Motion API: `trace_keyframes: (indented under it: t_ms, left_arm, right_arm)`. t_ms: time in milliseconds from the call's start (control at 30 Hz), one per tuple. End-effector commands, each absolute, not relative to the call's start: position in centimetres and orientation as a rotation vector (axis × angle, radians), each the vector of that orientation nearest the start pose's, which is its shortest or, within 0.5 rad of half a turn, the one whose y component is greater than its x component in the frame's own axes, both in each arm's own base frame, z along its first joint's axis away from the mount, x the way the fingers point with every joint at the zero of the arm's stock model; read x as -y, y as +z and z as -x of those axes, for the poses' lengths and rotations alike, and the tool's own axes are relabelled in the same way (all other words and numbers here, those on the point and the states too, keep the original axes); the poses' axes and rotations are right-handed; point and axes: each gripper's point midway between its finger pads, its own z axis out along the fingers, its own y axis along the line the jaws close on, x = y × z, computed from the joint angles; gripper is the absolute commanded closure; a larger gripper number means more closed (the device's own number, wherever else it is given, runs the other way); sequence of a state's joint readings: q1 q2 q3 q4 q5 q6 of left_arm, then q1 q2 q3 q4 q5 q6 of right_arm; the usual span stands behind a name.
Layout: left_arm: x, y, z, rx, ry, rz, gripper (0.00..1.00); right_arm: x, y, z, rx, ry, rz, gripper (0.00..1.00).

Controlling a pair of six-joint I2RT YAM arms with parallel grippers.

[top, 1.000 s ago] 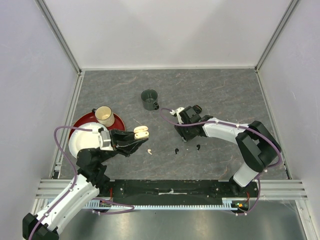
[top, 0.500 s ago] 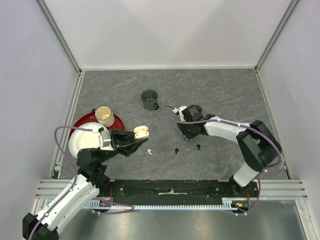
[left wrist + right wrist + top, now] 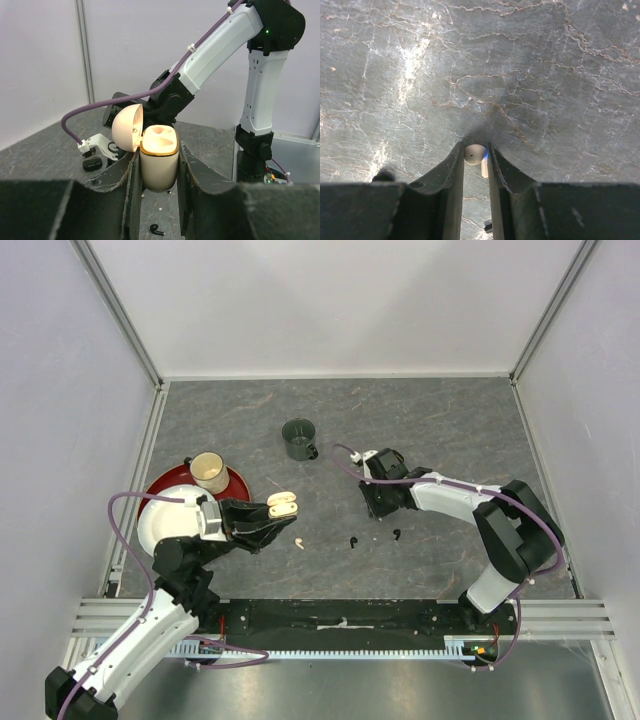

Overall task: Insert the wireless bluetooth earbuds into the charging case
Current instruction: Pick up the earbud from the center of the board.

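My left fingers [image 3: 114,186] look matt black and rough-edged. The charging case [image 3: 159,167] is glossy cream plastic, a shiny gold rim [image 3: 159,150] at its mouth; the cream-white earbud [image 3: 475,154] smooth, glossy; the table [image 3: 545,75] dull veined grey.

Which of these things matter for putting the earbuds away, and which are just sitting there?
For the job: cream charging case in left end effector; cream earbud in right end effector; loose cream earbud; black earbuds.
Lying about: green mug; red plate; white dish; cream cup.
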State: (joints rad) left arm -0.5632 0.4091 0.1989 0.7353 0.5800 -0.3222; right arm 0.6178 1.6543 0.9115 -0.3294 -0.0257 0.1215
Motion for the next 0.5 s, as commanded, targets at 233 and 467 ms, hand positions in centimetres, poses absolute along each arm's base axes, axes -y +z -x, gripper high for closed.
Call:
trace_keyframes:
  t_ms: [233,467]
  left_arm:
    - [21.2,30.4,-14.1,-0.968,-1.055,-0.665,0.98]
    - [21.1,30.6,-14.3,-0.972,-1.060,-0.648,0.98]
  right_arm:
    - [-19.3,0.3,-28.7,-2.642,0.183,0.126,0.73]
    - [-19.0,-0.7,-28.5,-2.608,0.216,-0.256,0.69]
